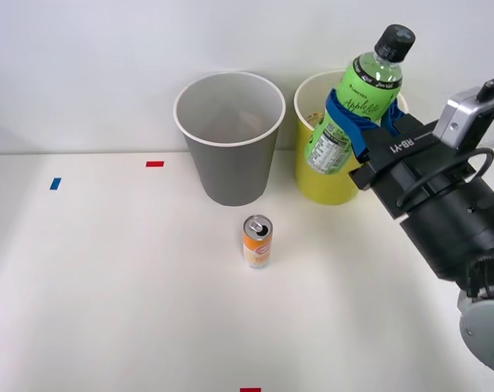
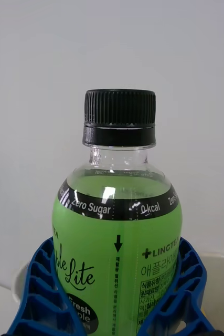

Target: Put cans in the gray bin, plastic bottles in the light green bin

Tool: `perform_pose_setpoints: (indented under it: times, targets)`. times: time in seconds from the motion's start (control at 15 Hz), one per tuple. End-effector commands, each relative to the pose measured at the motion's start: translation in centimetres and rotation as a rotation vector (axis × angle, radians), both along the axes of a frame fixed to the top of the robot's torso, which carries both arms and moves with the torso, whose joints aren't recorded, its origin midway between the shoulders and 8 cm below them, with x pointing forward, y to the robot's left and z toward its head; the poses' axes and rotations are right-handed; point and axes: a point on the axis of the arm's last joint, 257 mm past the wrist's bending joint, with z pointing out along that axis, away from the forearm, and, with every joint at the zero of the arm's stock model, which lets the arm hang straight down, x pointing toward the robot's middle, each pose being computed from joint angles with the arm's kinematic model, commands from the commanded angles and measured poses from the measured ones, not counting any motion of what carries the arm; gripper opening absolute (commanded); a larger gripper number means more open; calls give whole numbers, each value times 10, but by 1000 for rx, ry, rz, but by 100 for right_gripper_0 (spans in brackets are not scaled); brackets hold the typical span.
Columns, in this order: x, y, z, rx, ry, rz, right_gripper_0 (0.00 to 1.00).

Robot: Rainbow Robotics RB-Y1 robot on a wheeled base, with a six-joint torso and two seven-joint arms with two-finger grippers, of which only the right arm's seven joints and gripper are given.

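Above the tall round yellow-green bin (image 1: 320, 184), my right hand (image 1: 357, 122) is clamped on one small green plastic bottle with a black cap (image 1: 357, 102). One tall gray bin (image 1: 230, 155) stands at its nine o'clock; one orange-and-white can (image 1: 257, 242) stands upright on the white table (image 1: 108, 286).

The white table (image 1: 108, 286) carries three small tape marks and meets a plain pale wall (image 1: 83, 65) along its far edge. Taking the red tape mark (image 1: 154, 163) near that far edge as landmark, the blue tape mark (image 1: 55, 184) lies well to its left and a little nearer the camera. A second red tape mark (image 1: 250, 389) sits far nearer the camera and to its right, cut by the front view's lower border.
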Motion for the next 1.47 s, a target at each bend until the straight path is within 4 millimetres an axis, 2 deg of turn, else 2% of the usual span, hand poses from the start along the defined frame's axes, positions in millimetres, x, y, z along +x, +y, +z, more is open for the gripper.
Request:
perform_pose_setpoints:
  times: [0.07,0.4,0.6,0.93,1.13,1.33,1.4,1.47]
  targets:
    - [42,-17,12,18,-21,-58,0]
    - [82,-40,36,-37,19,-99,0]
    - [115,-47,28,-19,42,-132,0]
    - [155,-50,26,-28,74,-158,0]
    - [174,-51,20,-38,97,-172,0]
    - [178,-54,19,-36,98,-180,2]
    - [178,-54,20,-31,96,-180,21]
    - [177,-55,22,-30,91,-182,68]
